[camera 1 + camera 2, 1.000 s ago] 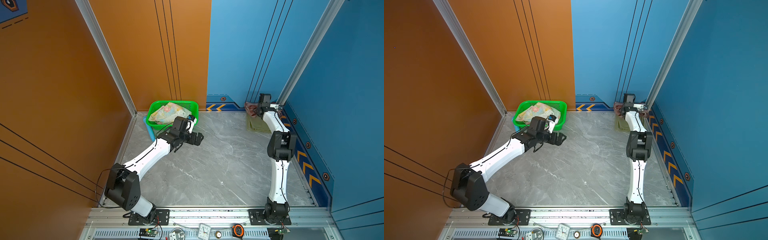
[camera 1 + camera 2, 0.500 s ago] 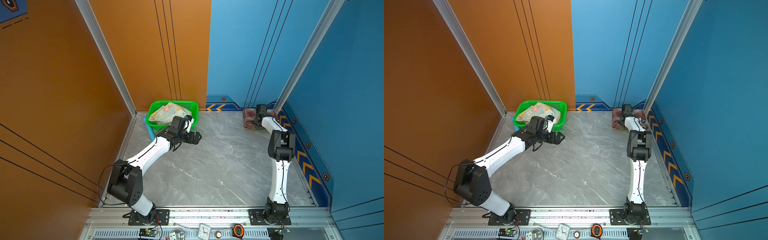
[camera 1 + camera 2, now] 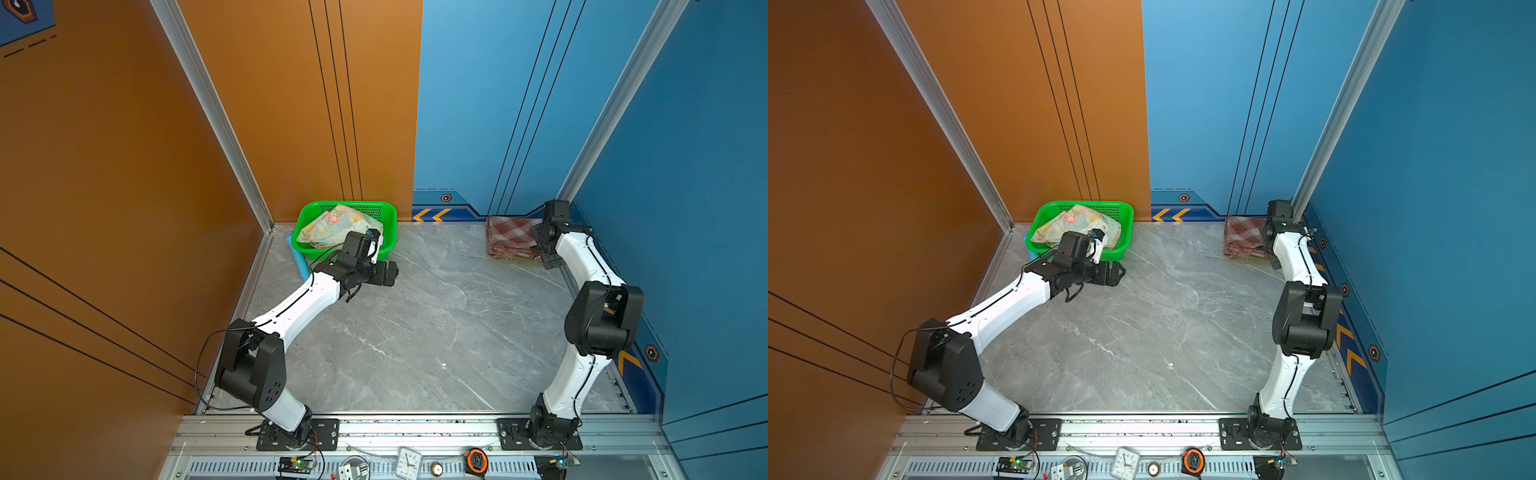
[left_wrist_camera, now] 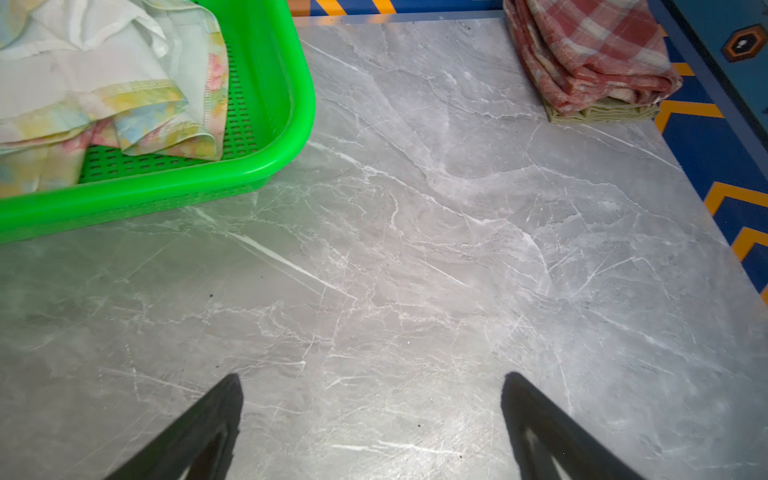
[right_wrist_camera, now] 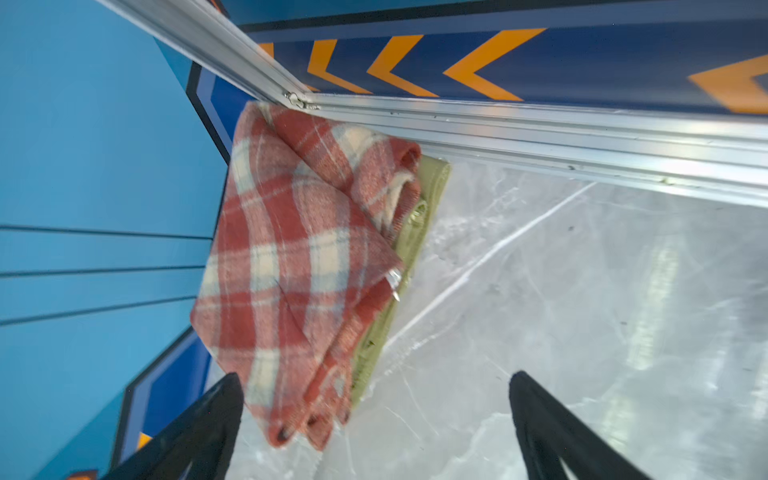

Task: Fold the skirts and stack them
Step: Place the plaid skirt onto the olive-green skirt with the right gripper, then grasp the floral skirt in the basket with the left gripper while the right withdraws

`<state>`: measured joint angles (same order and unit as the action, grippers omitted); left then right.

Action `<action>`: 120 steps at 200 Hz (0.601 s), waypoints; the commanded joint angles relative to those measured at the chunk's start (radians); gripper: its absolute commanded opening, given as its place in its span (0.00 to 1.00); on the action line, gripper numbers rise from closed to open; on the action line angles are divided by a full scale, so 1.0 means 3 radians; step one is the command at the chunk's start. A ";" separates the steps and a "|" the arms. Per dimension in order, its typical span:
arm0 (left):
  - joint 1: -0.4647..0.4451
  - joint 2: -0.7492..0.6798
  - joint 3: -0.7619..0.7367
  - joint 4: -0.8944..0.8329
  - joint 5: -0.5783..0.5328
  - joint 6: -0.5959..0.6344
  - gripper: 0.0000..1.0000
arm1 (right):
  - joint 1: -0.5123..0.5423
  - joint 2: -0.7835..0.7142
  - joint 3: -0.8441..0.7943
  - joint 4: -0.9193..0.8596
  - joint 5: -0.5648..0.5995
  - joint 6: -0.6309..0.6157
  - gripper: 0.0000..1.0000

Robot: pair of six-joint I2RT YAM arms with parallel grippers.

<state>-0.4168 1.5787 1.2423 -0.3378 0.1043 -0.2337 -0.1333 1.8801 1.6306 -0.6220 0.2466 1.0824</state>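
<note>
Grey marbled surface (image 3: 415, 332), cloth on it in two places.

We note the plaid skirt (image 5: 291, 266), red-brown and cream, folded into a thick pad at the far right corner. In both top views it sits close against the foot of the blue wall (image 3: 478, 124). It lies on top of the olive-green skirt (image 5: 415, 232), which is also folded. Only the olive edge shows, peeking out along one side of the plaid in both wrist views. The two are touching and stacked, edges roughly in line.

Right tool (image 5: 374, 374): fingers spread wide, holding nothing. In its wrist view the near corner of the plaid pad sits between the fingers. Neither finger touches the cloth. In both top views the right arm bends up along the right side, its wrist at the near right edge of the stack.

Floral skirt (image 3: 332, 224), pale yellow-blue with pink flowers, lies crumpled and unfolded in the green mesh basket (image 3: 390, 232). The basket is at the far left corner, well apart from the stack. In the left wrist view one hem drapes toward the basket's wall.

Left tool (image 4: 372, 378): fingers wide apart and empty, over bare surface just in front of the basket's near right corner. It points toward the middle and touches neither basket nor cloth, as far as we can see.
</note>
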 commanded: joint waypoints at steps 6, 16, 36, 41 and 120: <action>0.0076 -0.0183 0.0077 -0.0118 -0.0511 -0.0175 0.98 | 0.0168 -0.0473 -0.0580 0.0139 -0.0178 -0.0894 1.00; 0.0095 -0.0214 0.0112 -0.0180 -0.0656 -0.0275 0.98 | 0.0248 -0.0731 -0.0825 0.0285 -0.0223 -0.1051 1.00; 0.0117 -0.0217 0.0356 -0.0465 -0.0855 -0.0305 0.98 | 0.0533 -0.1208 -0.1236 0.0490 -0.0163 -0.1360 1.00; 0.0128 -0.0203 0.0437 -0.0552 -0.0903 -0.0302 0.98 | 0.0639 -0.1318 -0.1318 0.0533 -0.0120 -0.1440 1.00; 0.0763 0.0638 0.1876 -0.1591 -0.1316 -0.0488 0.98 | 0.2146 -0.1843 -0.1793 0.0701 0.0171 -0.2446 1.00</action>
<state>-0.2321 1.6588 1.7004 -0.6479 -0.2066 -0.3641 0.4370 1.3453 1.1191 -0.4232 0.2398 0.4793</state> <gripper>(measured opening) 0.979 0.999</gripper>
